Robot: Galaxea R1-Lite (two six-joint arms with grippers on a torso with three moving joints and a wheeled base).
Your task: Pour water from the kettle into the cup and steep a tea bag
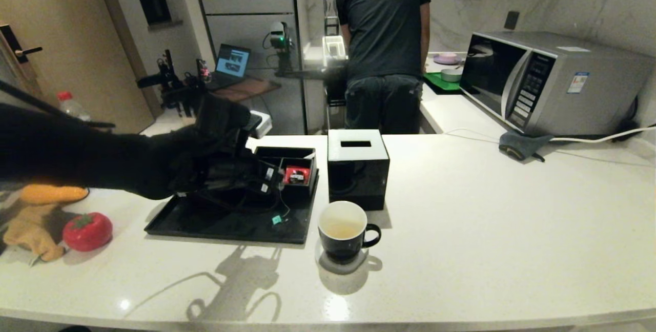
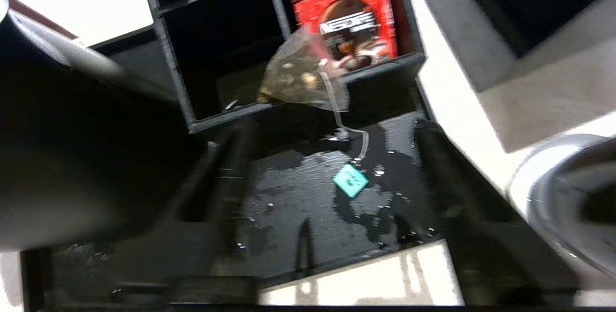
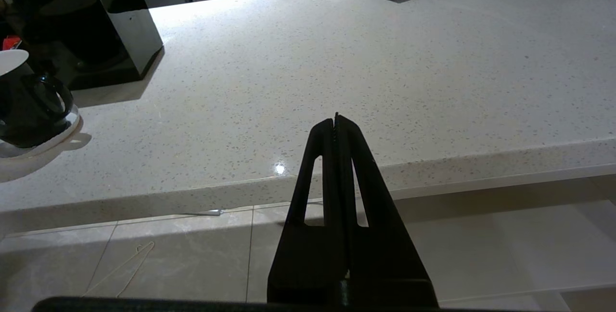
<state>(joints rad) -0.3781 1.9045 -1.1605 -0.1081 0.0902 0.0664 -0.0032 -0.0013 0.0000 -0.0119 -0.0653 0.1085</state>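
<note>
left tool (image 2: 332, 206) open above tray (image 2: 308, 235) — tea bag (image 2: 303, 78) by divider.

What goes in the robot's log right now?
left gripper: open, by tea bag | cup: water inside | right gripper: shut, parked

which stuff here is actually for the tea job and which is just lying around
For the job:
- cup, some liquid already inside
- tea bag, draped on the organiser's edge, its tag on the wet tray
- kettle, beside the left gripper

Lying about:
- red packet in the organiser
- black slotted box
- microwave
- tomato toy
- grey cloth
</note>
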